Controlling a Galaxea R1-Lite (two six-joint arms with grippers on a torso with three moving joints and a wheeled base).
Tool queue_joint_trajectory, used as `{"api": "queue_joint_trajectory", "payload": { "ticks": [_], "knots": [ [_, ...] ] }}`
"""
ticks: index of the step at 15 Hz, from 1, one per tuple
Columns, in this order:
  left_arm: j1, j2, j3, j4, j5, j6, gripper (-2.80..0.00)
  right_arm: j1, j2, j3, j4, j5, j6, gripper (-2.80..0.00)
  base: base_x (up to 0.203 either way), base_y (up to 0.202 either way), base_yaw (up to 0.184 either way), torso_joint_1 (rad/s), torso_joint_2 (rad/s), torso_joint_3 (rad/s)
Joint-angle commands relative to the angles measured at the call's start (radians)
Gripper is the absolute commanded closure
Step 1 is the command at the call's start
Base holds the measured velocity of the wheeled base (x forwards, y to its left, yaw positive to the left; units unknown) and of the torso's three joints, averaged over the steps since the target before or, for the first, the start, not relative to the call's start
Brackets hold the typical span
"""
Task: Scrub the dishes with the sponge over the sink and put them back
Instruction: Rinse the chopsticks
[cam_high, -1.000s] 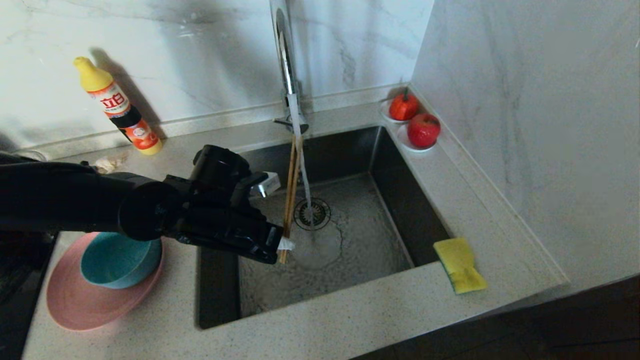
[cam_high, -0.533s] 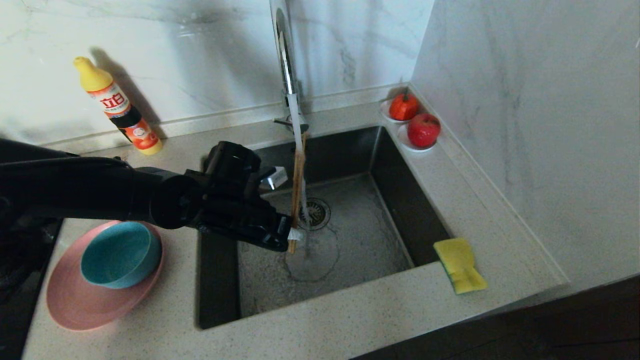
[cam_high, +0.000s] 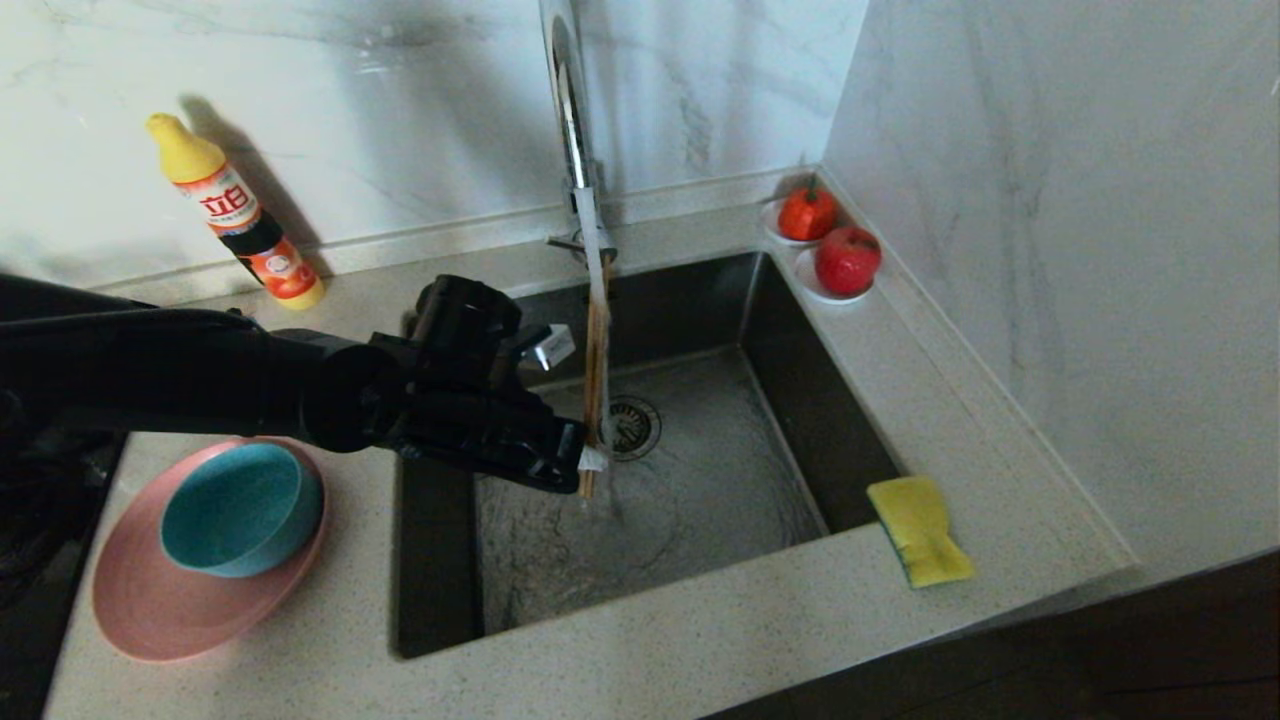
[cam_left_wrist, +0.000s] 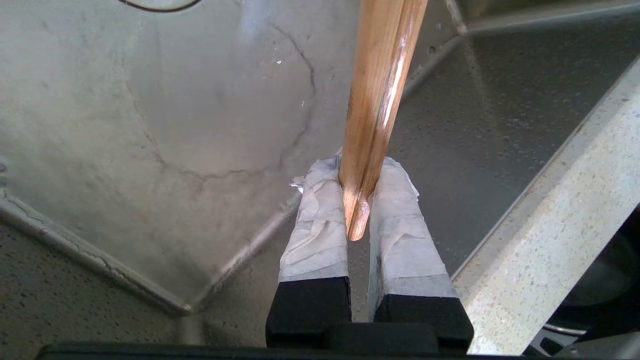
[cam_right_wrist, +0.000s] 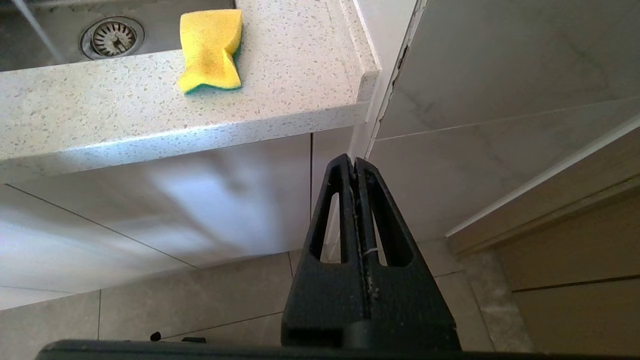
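Left pincer (cam_high: 585, 462) clamped the thin brown wooden chopsticks (cam_high: 596, 370) upright under the tap's stream, over the square steel sink (cam_high: 700, 480): rinsing step. Next, probably, the yellow rectangular sponge (cam_high: 918, 530) from the bench.

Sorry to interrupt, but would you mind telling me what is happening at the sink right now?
The left gripper holds the thin brown wooden chopsticks upright under water running from the tall chrome tap into the square steel sink. The yellow rectangular sponge lies untouched on the counter. The right gripper hangs shut below the counter.
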Motion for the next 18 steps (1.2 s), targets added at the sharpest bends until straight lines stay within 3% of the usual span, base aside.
{"api": "queue_joint_trajectory", "payload": {
  "ticks": [1,18],
  "knots": [
    [0.0,-0.014,0.0,0.0,-0.002,0.001,0.0,0.0,0.001,-0.001,-0.001,0.0,0.0,0.0,0.0,0.0,0.0,0.0,0.0,0.0],
    [0.0,0.008,-0.035,-0.129,0.001,-0.025,0.0,0.0,0.0,0.0,-0.001,0.0,0.0,0.0,0.0,0.0,0.0,0.0,0.0,0.0]
  ]
}}
